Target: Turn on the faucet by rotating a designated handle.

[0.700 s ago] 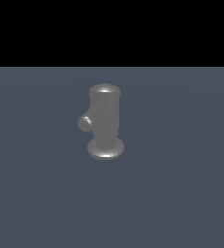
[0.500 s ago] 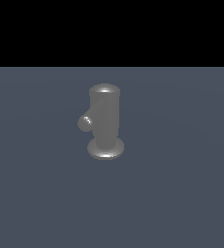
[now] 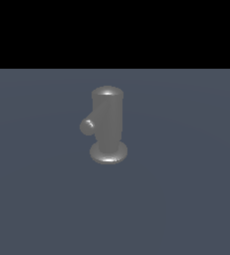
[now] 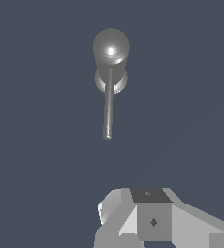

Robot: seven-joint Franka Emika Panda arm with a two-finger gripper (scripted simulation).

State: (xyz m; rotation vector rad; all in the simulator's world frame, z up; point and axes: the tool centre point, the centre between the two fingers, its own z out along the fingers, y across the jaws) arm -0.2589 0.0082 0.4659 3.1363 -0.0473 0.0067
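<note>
The faucet point(image 3: 108, 117) is a dull grey upright cylinder with a domed top on a wider round foot, standing mid-floor in the exterior view. Its handle point(image 3: 87, 125) shows there end-on as a small knob on the exterior view's left side of the cylinder. In the wrist view I look down on the faucet point(image 4: 111, 48), and the handle point(image 4: 108, 109) is a thin rod reaching out toward my gripper point(image 4: 150, 196). The gripper stays well clear of the rod's tip, fingers together with nothing between them. No part of the arm appears in the exterior view.
A plain blue-grey floor point(image 3: 186, 199) surrounds the faucet, and a black band fills the background above it.
</note>
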